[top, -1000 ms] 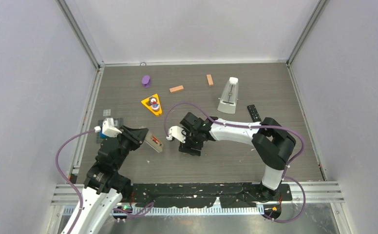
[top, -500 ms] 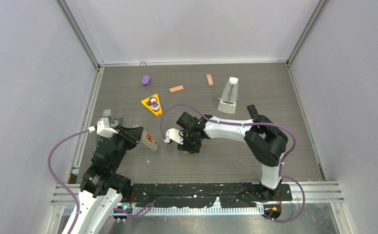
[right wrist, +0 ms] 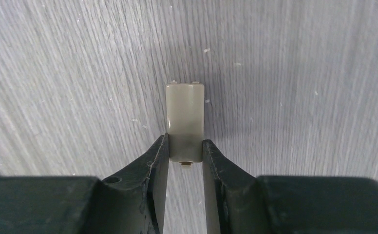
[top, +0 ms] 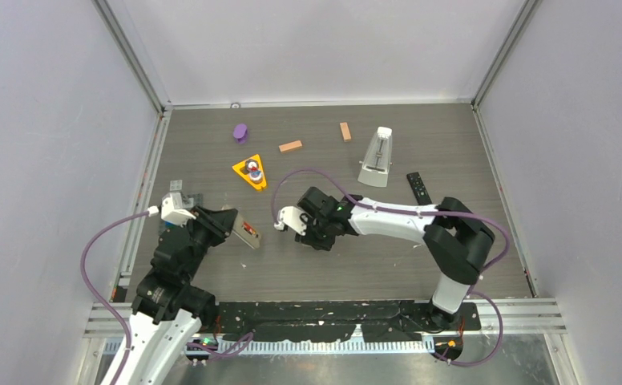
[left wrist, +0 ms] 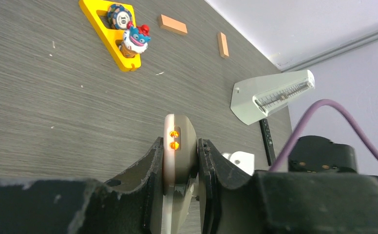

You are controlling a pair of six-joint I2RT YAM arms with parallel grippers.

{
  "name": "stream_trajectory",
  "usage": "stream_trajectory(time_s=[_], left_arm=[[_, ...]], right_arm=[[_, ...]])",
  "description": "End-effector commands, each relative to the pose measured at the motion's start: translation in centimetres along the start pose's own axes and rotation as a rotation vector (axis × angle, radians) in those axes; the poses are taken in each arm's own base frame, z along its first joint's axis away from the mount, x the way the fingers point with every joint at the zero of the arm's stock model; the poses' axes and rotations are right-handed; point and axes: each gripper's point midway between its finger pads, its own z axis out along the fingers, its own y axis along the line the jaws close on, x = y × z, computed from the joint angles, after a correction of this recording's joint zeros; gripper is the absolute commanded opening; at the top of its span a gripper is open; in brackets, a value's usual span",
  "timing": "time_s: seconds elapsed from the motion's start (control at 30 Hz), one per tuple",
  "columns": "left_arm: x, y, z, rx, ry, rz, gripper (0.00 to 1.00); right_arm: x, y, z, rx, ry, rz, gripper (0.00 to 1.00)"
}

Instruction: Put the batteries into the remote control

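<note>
so the remote control [left wrist: 183, 130] is pinched edge-on in the left gripper [left wrist: 179, 156]; two orange batteries [left wrist: 174, 145] already show in its end; a bit to the right, the right gripper [right wrist: 184, 152] is clamped on a small beige cover [right wrist: 184, 109] over the table [right wrist: 299, 73]; metronome [top: 376, 157] and yellow triangle tray [top: 238, 168] sit further back

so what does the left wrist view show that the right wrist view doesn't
Only left wrist: the left gripper clamping the remote control edge-on, the yellow tray, two orange blocks, the metronome. Only right wrist: the right gripper closed on a small beige cover lying flat. Both: the grey wood-grain table.
</note>
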Motion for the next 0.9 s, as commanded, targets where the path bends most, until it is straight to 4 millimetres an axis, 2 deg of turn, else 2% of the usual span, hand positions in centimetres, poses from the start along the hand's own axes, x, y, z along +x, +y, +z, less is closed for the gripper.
stream_trajectory(time_s=[0.0, 0.1, 0.2, 0.33, 0.47, 0.57, 0.67, 0.87], left_arm=[[-0.5, -3.2, 0.2, 0.124, 0.018, -0.005, 0.00], [0.5, -4.2, 0.8, 0.171, 0.074, -0.010, 0.00], [1.7, -5.2, 1.5, 0.224, 0.136, -0.035, 0.00], [3.1, -6.8, 2.8, 0.330, 0.173, -0.130, 0.00], [5.2, -7.3, 4.7, 0.406, 0.199, -0.254, 0.00], [6.5, -8.8, 5.4, 0.436, 0.225, -0.256, 0.00], [8.1, -10.1, 6.5, 0.408, 0.237, -0.249, 0.00], [11.0, -12.0, 8.7, 0.394, 0.242, -0.313, 0.00]], right_arm=[[-3.8, -2.3, -4.8, 0.118, -0.206, 0.174, 0.21], [-4.1, -2.6, -7.0, 0.129, -0.277, 0.304, 0.23], [-3.2, -2.8, -8.3, 0.166, -0.299, 0.391, 0.23], [-3.0, -3.2, -11.1, 0.226, -0.391, 0.559, 0.24], [-3.2, -3.3, -12.3, 0.244, -0.514, 0.779, 0.24], [-2.6, -3.6, -13.0, 0.283, -0.571, 0.916, 0.24], [-2.4, -3.8, -14.2, 0.311, -0.611, 0.971, 0.24], [-1.6, -3.8, -14.9, 0.340, -0.610, 1.008, 0.24]])
